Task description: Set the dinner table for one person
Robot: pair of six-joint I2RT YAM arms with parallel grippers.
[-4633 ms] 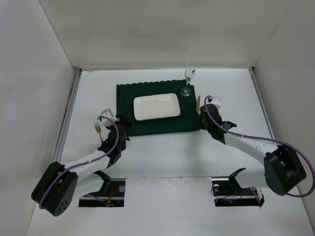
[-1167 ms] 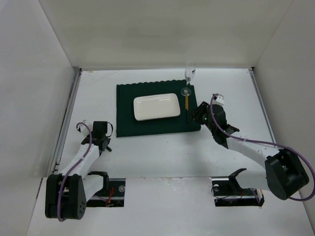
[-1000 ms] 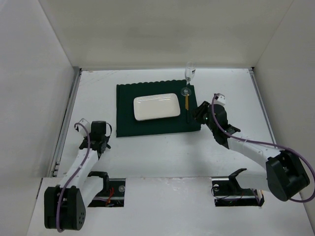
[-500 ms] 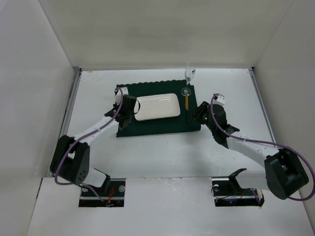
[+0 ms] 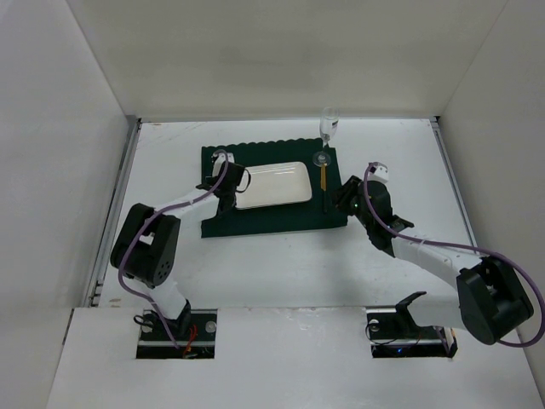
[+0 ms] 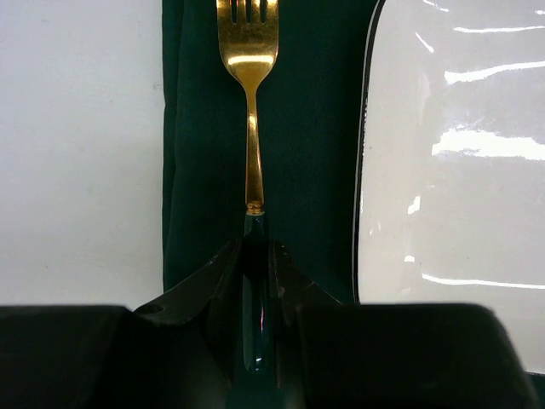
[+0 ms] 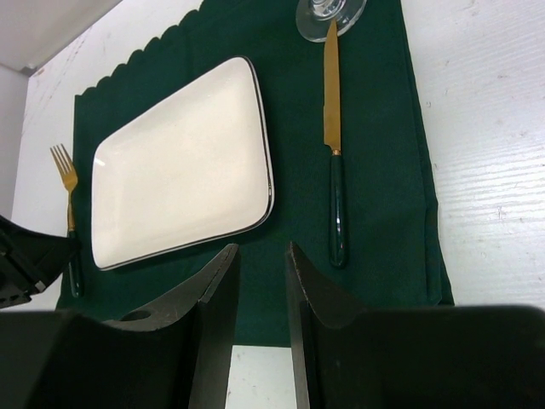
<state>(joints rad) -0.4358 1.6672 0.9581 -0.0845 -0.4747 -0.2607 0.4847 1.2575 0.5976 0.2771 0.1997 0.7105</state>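
**Fork going down left of the plate**

The white tabletop (image 5: pixel 281 256) carries a green placemat (image 5: pixel 272 217) toward its far side. On the mat are a plate (image 5: pixel 272 183), a wine glass (image 5: pixel 328 128) at the far right corner, and a knife (image 5: pixel 324 183). The left tool (image 6: pixel 255 256) pinches the handle of the fork (image 6: pixel 249 111). The right tool (image 7: pixel 260 256) hangs narrow and empty. If the fork drags on release, it could skew or strike the plate.

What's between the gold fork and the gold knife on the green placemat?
The white rectangular dark-rimmed plate, flanked by the green-handled gold fork and green-handled gold knife on the dark green placemat; the right wrist view shows it.
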